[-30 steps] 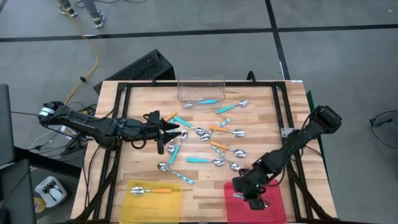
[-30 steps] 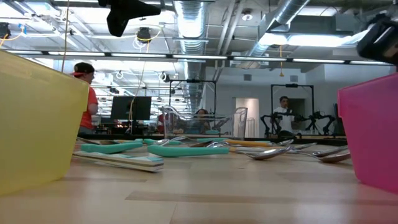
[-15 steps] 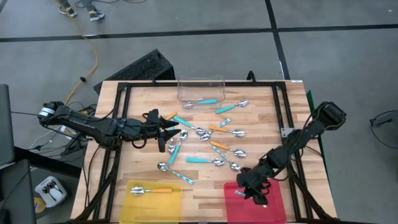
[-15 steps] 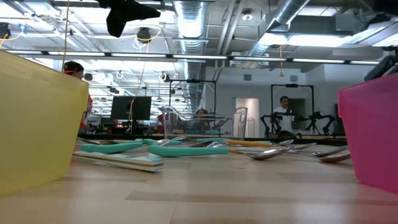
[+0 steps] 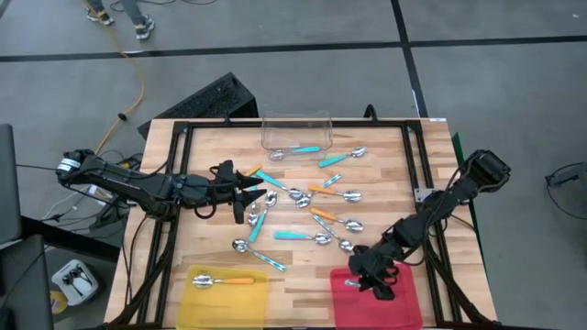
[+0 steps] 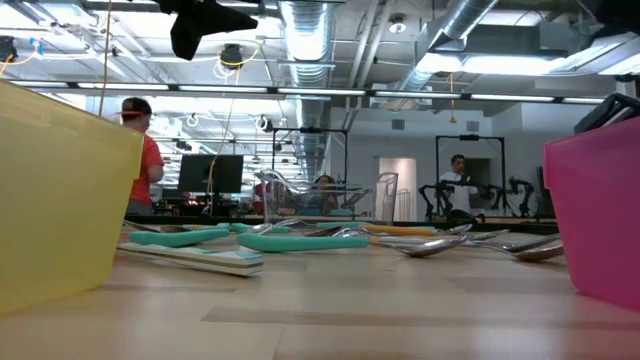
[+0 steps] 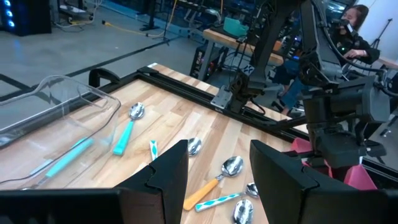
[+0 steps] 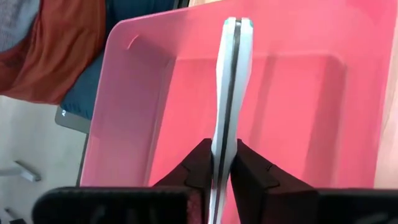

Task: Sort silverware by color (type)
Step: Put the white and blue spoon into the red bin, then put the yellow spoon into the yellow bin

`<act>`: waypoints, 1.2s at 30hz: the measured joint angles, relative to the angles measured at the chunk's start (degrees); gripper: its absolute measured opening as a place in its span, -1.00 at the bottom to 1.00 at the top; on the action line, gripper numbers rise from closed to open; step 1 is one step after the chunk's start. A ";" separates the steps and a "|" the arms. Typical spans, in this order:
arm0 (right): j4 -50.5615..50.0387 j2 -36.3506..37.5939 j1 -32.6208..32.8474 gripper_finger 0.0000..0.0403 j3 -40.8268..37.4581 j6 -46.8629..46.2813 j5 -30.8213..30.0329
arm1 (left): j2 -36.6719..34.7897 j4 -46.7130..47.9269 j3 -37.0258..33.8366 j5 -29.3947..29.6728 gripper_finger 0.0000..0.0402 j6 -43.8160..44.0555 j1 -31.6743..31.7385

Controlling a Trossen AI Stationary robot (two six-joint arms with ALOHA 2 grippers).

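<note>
Several spoons (image 5: 312, 215) with teal, orange or teal-and-white patterned handles lie scattered on the wooden table's middle. One orange-handled spoon (image 5: 220, 281) lies in the yellow tray (image 5: 252, 302). My right gripper (image 5: 367, 280) is low over the red tray (image 5: 408, 307), shut on a pale-handled spoon (image 8: 231, 74). In the low view it shows dark behind the tray's pink wall (image 6: 595, 220). My left gripper (image 7: 217, 180) hangs open above the spoons at the left middle (image 5: 249, 197), touching nothing. My right gripper pinches the spoon's handle (image 8: 225, 134) between its two fingers (image 8: 252, 171). The handle shows edge-on and runs on forward past the fingertips, over the tray's floor. The fingers slant down from the table's far right. The spoon's bowl is hidden, and I cannot tell whether the spoon touches the tray.
A clear plastic tub (image 5: 296, 128) stands at the far edge with a teal spoon (image 5: 298, 151) in it. A black frame (image 5: 174, 183) runs round the tabletop. Bare wood lies between the two trays (image 5: 298, 284). People show in the room beyond (image 6: 145, 165).
My right gripper has sunk toward the red tray with the spoon and tipped its fingers further down. The spoons on the table lie as before.
</note>
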State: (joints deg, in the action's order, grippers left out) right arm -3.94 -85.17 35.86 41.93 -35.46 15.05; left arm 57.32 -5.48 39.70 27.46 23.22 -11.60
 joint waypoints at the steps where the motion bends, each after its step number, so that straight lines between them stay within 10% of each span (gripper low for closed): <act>1: -0.03 -0.01 0.00 -0.58 0.00 -0.24 0.00 | 0.00 0.00 0.00 0.00 -0.23 0.00 0.00; 36: 0.51 -0.01 -0.81 -0.19 0.00 -1.28 0.02 | 0.00 0.09 -0.02 -1.31 -0.23 1.09 0.00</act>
State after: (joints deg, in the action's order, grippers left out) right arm -3.43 -85.19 35.05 41.93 -36.74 15.07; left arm 57.32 -5.39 39.68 26.15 24.32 -11.60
